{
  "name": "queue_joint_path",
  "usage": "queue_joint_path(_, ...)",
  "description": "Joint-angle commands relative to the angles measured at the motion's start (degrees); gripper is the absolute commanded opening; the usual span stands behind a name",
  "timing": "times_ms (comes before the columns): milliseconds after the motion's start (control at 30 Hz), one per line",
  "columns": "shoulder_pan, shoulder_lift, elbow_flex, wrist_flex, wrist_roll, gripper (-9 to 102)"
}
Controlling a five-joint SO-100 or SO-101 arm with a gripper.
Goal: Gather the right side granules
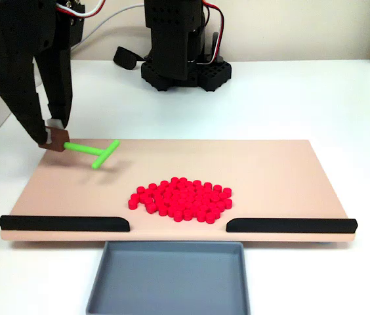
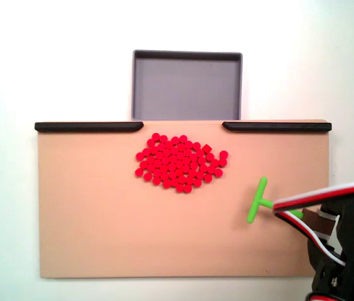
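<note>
Claw [image 1: 52,141] grips green T-stick [image 1: 93,153] beside clustered red granules [image 1: 180,199] on board [image 1: 270,164].

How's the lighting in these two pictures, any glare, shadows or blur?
In a fixed view from the front, light is even and soft; the gripper near the lens looks dark, and the granules are sharp. In the top-down fixed view the white table is washed out, and the board casts hardly any shadow.
</note>
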Motion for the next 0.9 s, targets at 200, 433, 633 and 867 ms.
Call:
queue_joint_path(200, -1.6, -4.4, -7.9, -0.3, -31.7, 0)
queue_joint_path(433, -2.2, -7.2, -10.0, -0.4, -32.2, 0)
queue_joint_path(633, -2.4, -7.9, -10.0, -0.4, -32.3, 0)
queue_joint_path(867, -3.0, -9.1, -10.5, -0.4, -31.8, 0)
